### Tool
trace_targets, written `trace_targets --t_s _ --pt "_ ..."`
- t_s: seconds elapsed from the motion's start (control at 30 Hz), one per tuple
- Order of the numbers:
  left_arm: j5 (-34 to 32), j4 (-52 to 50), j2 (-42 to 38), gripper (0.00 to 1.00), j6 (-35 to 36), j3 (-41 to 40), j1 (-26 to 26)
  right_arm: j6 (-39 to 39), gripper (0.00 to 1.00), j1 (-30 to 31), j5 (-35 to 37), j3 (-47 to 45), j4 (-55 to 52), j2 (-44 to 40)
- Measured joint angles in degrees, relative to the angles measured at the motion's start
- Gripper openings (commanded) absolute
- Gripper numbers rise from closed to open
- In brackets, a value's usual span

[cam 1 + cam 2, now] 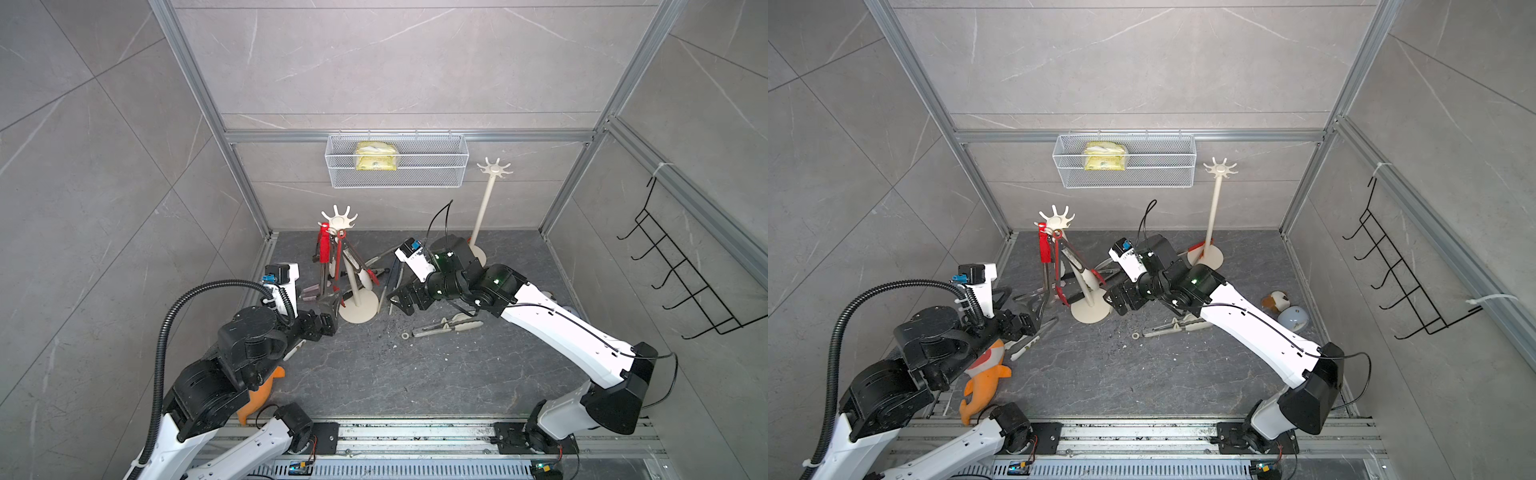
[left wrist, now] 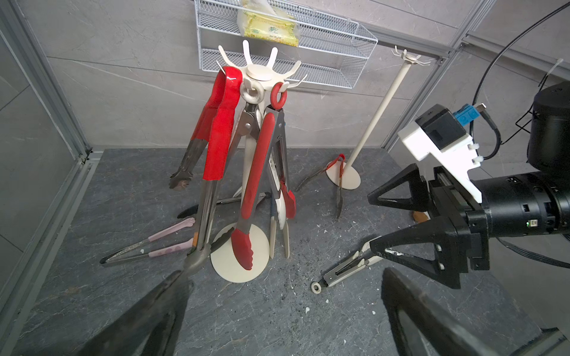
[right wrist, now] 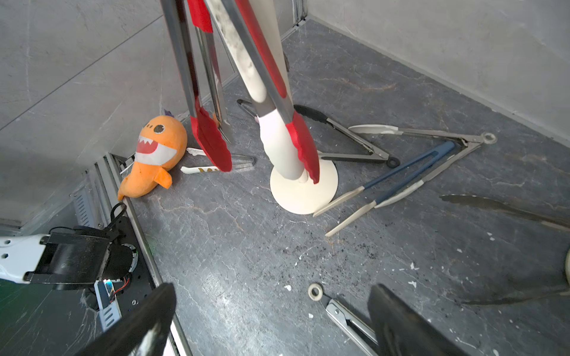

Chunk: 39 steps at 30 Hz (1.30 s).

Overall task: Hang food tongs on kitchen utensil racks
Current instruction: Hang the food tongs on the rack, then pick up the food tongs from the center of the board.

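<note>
food tongs, ten counted: three hung, seven loose on the floor (image 1: 415,374). all three hang on the near rack (image 2: 258,72), one of two cream racks: red-sleeved tongs (image 2: 219,135) draped over a hook, cream-ring tongs (image 2: 252,100) and red-tipped tongs (image 2: 257,166) by their rings; together they screen most of its pole. loose around its base: pink-tipped tongs (image 2: 169,249) to the left, black-tipped tongs (image 3: 311,113) behind, blue-grey tongs (image 3: 410,165) overlapping steel ring tongs (image 3: 431,133) to the right, white-tipped tongs (image 3: 199,169) beside one orange shark plush (image 3: 154,154). cream tongs (image 2: 345,269) lie just in front of the right gripper (image 2: 371,220); red-handled tongs (image 2: 341,172) lie at the foot of the far rack (image 2: 385,101), back right. right gripper: jaws wide apart, nothing between them, just right of the near rack's base. left gripper (image 2: 285,274): jaws wide apart, nothing between them; one finger (image 2: 166,296) sits at the steel tip of the red-sleeved tongs, contact cannot be told. surroundings: one wire basket (image 1: 436,174) on the back wall holding one yellow packet (image 1: 376,158); one black hook rail (image 1: 686,261) on the right wall; one brown-and-white plush (image 1: 1276,300) and one grey dome (image 1: 1293,319) near the right wall; crumbs (image 2: 296,271) mid-floor. hidden or unclear: the left arm covers most of the shark plush in a top view; the right arm covers part of the far rack's base; a dark blurred tip at the edge of the right wrist view matches no entry with certainty.
</note>
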Motion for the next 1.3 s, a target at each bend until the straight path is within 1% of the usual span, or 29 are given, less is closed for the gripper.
trace_targets --t_s 0.23,0.4,0.67,0.83,1.0,1.3 --pt "-0.1 -0.1 0.0 0.99 0.3 0.0 0.0 -2.1 1.0 -1.4 -0.6 -4.0 -3.8 -2.7" --pt "-0.1 -0.3 0.0 0.99 0.3 0.0 0.0 -6.2 0.97 -3.1 -0.6 -6.8 -7.0 -3.5" --pt "-0.2 -0.3 0.0 0.99 0.3 0.0 0.0 -17.0 0.96 -8.3 -1.6 -11.6 -10.1 -3.5" --pt "-0.3 -0.5 0.0 0.99 0.3 0.0 0.0 -25.2 0.94 -10.5 -3.1 -12.0 -14.1 -2.8" --pt "-0.7 -0.5 -0.5 0.99 0.3 0.0 0.0 -32.2 0.92 -12.5 -3.6 -12.5 -17.1 0.1" --pt "-1.5 -2.0 -1.7 0.99 0.3 0.0 0.0 -42.2 0.89 -17.0 -3.6 -16.8 -17.0 0.6"
